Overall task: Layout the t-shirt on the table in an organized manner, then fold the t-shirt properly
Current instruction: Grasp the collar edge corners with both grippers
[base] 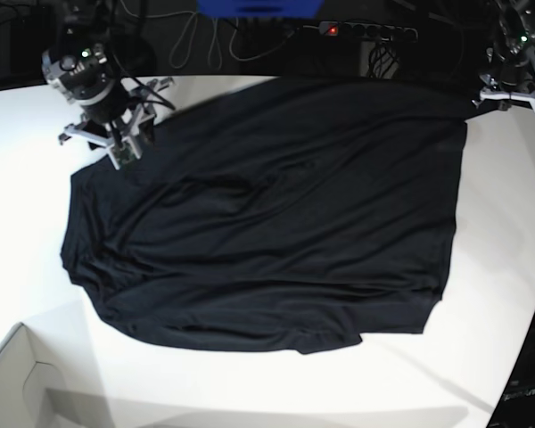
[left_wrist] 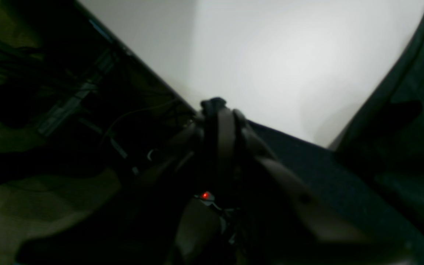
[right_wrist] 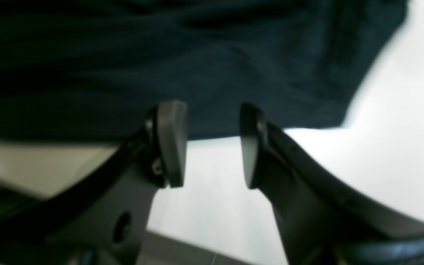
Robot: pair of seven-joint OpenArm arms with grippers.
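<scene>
1. T-shirt (base: 267, 223) lies spread over the middle of the table (base: 508, 267), still rumpled, with long creases across its body and its far edge running along the table's curved far edge.
2. My left gripper (left_wrist: 215, 106) sits at the shirt's far corner, on the base view's right. In the left wrist view its fingers are pressed together at the table's edge where the dark cloth begins. I judge that they have pinched the corner, but the picture is too dark to show cloth between them, so I check for a tug before I trust the grip.
3. My right gripper (right_wrist: 214, 143) hovers at the shirt's other far corner, its fingers apart and holding nothing, with the hem just beyond the tips and bare table below.
4. To do this step well, I bring the right fingers down over the hem and close them on a single edge of fabric, not a bunched wad.
5. With both corners held, I draw them away from each other along the shirt's far edge, low and even, so the creases pull flat.
6. The main risk is dragging the whole shirt off the table's far edge, so I pull gently.
</scene>
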